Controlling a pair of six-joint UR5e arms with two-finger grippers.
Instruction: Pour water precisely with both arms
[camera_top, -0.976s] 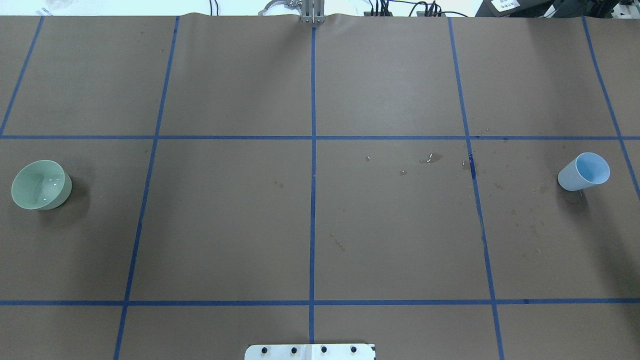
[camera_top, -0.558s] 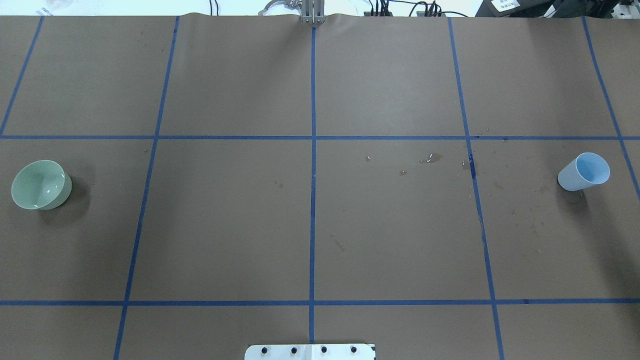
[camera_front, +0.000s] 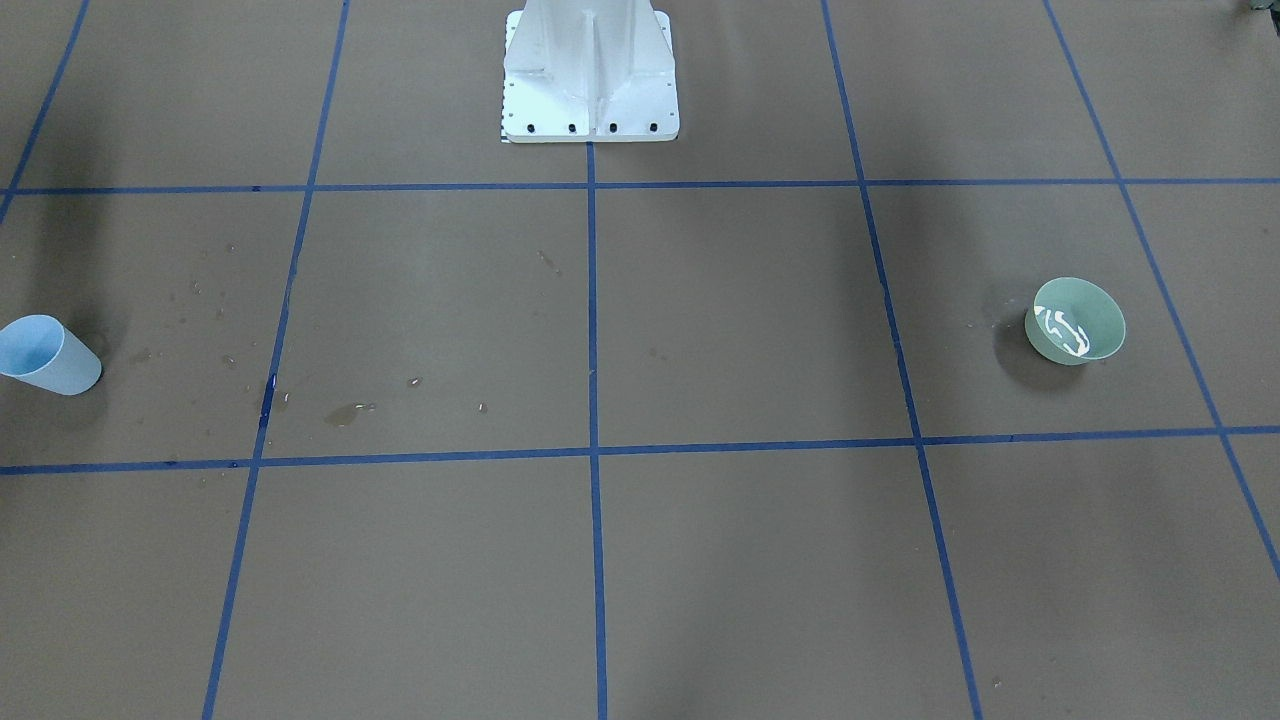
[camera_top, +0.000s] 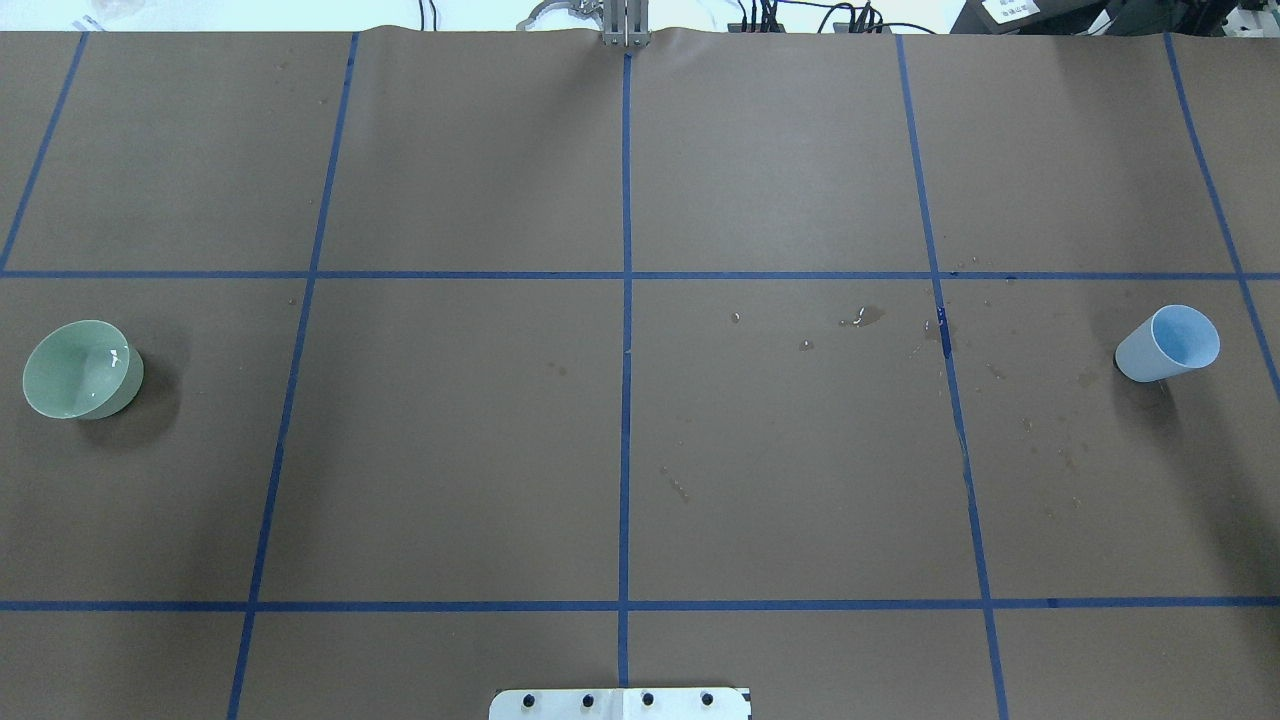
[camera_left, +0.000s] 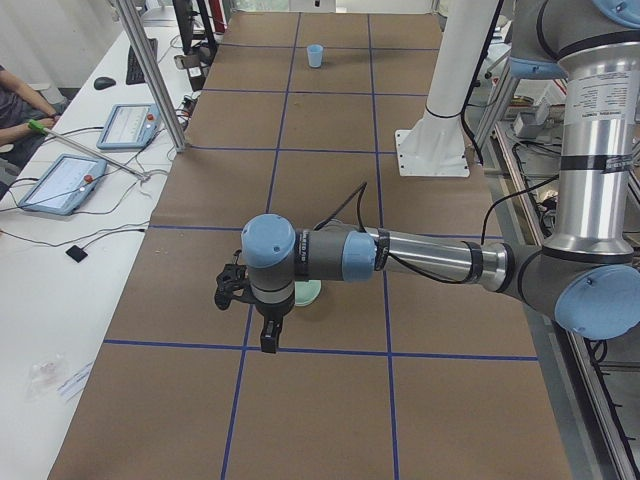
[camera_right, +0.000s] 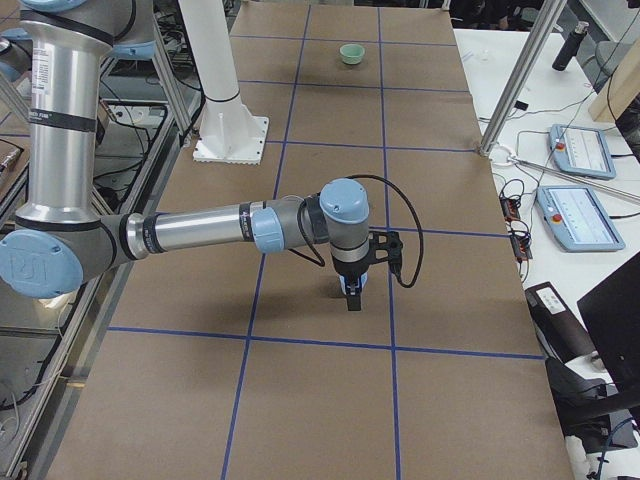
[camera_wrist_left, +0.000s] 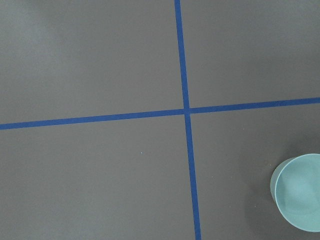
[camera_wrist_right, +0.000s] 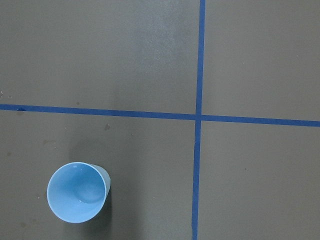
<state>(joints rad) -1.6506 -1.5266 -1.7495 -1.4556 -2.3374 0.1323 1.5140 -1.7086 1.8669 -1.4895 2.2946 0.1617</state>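
Green bowl (camera_top: 82, 368) and blue cup (camera_top: 1168, 344) stand where they stood a second ago, upright and well apart at the left and right ends of the table (camera_top: 460, 450). Only the water (camera_front: 1062, 330) in the bowl differs: its pale glints have shifted. Spilled drops (camera_top: 868, 317) lie unchanged. By the bowl hangs the left gripper (camera_left: 268, 340), by the cup the right gripper (camera_right: 351, 298); whether either is parted or closed cannot be told.

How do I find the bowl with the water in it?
Look at the big brown table crossed by blue tape lines. At its end on the robot's left sits a pale green bowl, glinting water inside. The other dish is a taller blue cup opposite.
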